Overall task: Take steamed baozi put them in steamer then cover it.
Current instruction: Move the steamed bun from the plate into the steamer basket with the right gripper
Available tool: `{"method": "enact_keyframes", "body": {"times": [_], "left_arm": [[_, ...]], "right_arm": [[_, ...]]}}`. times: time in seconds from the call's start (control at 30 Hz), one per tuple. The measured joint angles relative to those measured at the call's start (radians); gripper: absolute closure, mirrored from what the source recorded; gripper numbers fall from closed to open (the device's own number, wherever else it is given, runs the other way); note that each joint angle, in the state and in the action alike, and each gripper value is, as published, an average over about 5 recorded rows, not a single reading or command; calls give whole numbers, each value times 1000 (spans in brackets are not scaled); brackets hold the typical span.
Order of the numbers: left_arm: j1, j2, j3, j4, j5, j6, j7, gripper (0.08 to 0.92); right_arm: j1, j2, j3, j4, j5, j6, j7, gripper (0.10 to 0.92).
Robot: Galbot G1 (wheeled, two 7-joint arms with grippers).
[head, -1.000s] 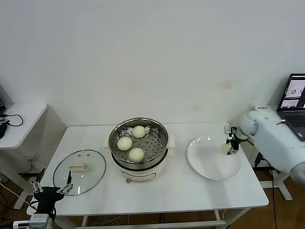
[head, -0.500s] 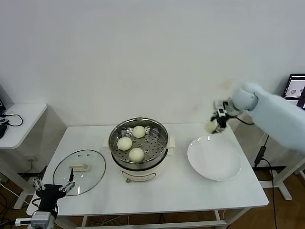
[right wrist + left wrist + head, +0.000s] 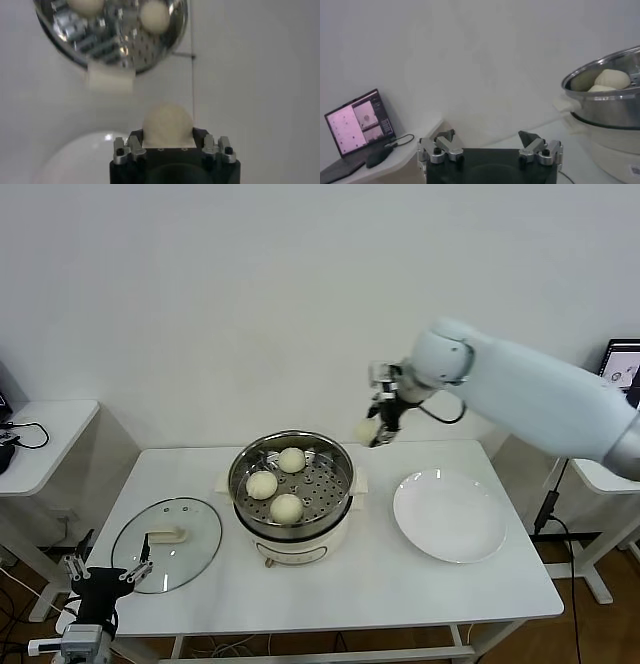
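Right hand (image 3: 379,427) grips fourth bun (image 3: 366,430), raised in air. Steamer (image 3: 291,484) lies below and beside hand, three buns inside. Step: carrying last bun over. Next: centre over free tray spot, lower, release. Left hand (image 3: 103,577) wide, idle; lid (image 3: 166,543) just beside it on surface.

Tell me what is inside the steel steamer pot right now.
Three cream-white round baozi sit on the perforated steel tray inside the shiny round steel steamer pot. Whatever lies below that tray is hidden.
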Motion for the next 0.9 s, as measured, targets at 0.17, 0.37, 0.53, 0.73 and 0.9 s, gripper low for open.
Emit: {"method": "enact_keyframes", "body": {"times": [0.17, 0.37, 0.53, 0.73, 0.9], "left_arm": [[-2, -2, -2, 3, 0, 0, 0, 177], [-8, -7, -4, 2, 0, -1, 0, 177], [-9, -8, -5, 3, -3, -2, 0, 177], [-12, -3, -14, 5, -11, -3, 0, 177], [-13, -4, -14, 11, -12, -4, 0, 177]], "right_arm": [[2, 78, -30, 4, 83, -59, 48, 406], [-25, 154, -56, -11, 124, -108, 92, 406], [-64, 203, -65, -40, 119, -128, 112, 406], [-108, 244, -69, -86, 85, -139, 123, 406], [-131, 254, -71, -121, 54, -146, 124, 406]]}}
